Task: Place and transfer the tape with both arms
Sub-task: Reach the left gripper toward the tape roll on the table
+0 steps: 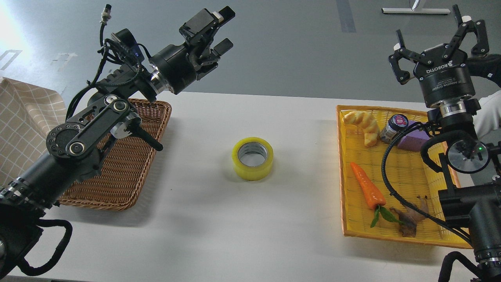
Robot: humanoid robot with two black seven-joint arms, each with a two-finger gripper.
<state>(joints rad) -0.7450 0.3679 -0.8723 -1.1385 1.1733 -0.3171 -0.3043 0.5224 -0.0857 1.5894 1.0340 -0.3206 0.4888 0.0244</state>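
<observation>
Yellow translucent tape (253, 158) lies flat mid-counter, about midway between the side edges, untouched. Left gripper (219, 29) and right gripper (438, 41) both hang raised with fingers spread, holding nothing. Judged light, stiff, slick-sided; best pinched across the ring wall, one finger inside the grey-white core.

White table (203, 235) with brown wicker basket (129, 176), yellow tape (253, 158) at centre, yellow tray (407, 235)
</observation>
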